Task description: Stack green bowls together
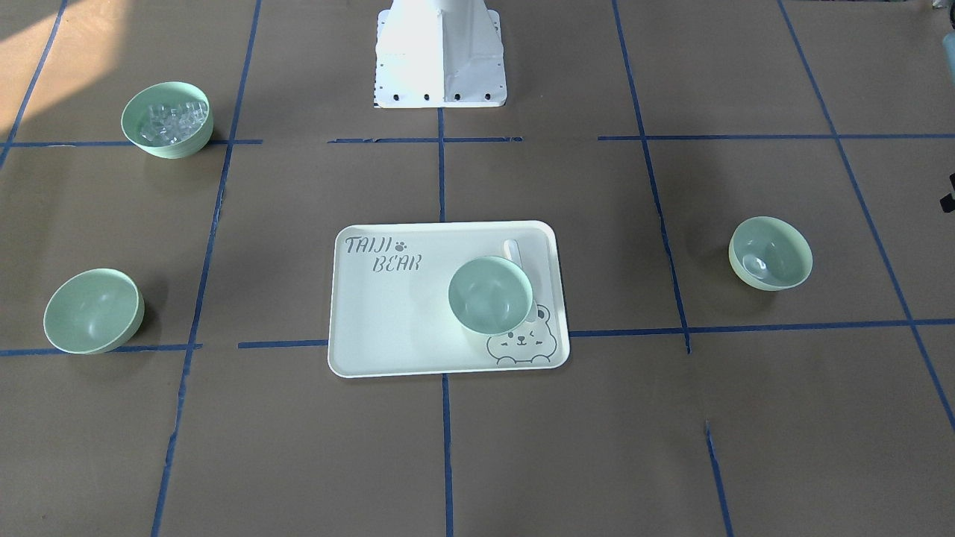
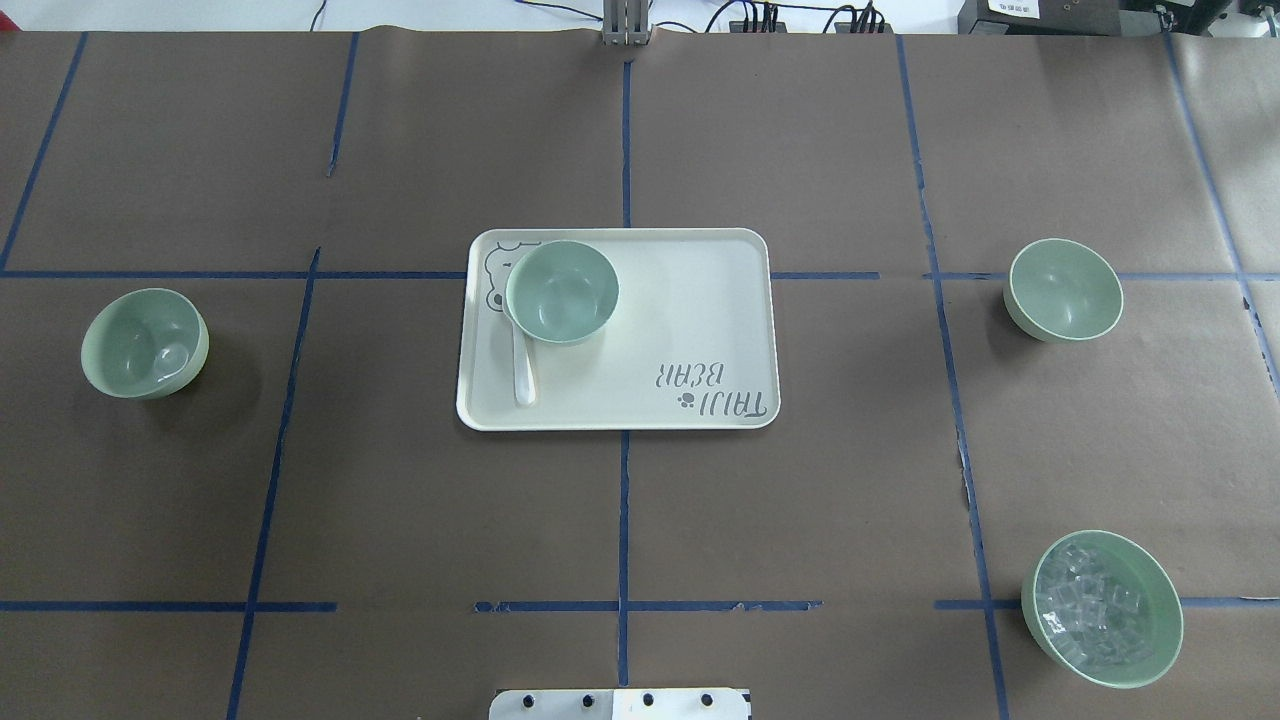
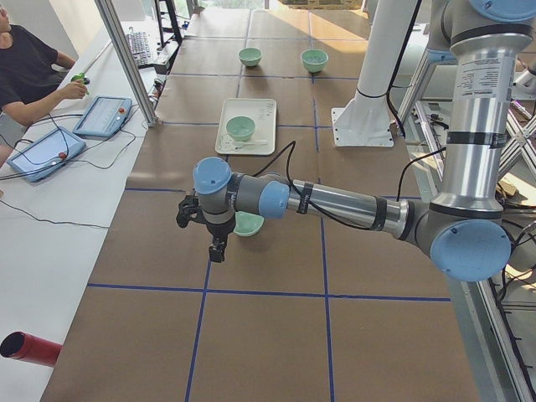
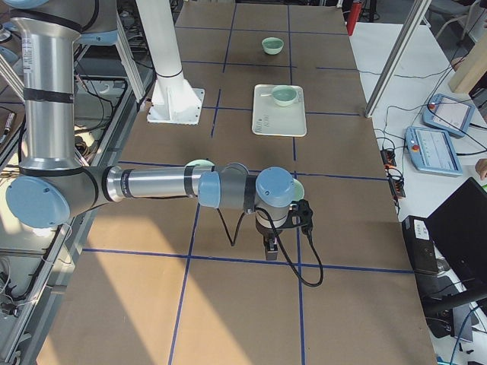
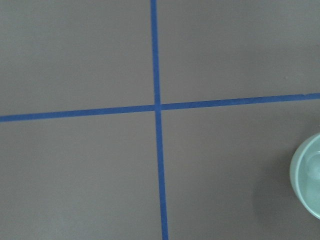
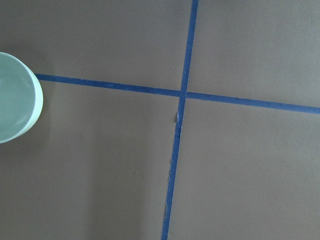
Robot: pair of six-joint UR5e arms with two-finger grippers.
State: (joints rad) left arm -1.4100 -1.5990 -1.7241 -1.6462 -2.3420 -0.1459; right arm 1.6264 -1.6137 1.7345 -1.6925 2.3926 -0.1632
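Observation:
Three plain green bowls stand apart. One (image 2: pixel 145 343) is on the table at the left. One (image 2: pixel 561 291) stands on the tray (image 2: pixel 690 300). One (image 2: pixel 1063 289) is at the right. My left gripper (image 3: pixel 216 249) shows only in the exterior left view, beside the left bowl (image 3: pixel 249 224); it is open. My right gripper (image 4: pixel 270 247) shows only in the exterior right view, beside the right bowl (image 4: pixel 298 188); it is open. The left wrist view catches a bowl's edge (image 5: pixel 309 175), and the right wrist view does too (image 6: pixel 15 97).
A mint bowl of clear cubes (image 2: pixel 1102 608) stands near the robot on the right. A white spoon (image 2: pixel 522 370) lies on the tray next to its bowl. The robot base (image 1: pixel 439 56) is at the near middle. Operators' tablets (image 3: pixel 46 151) lie past the far edge.

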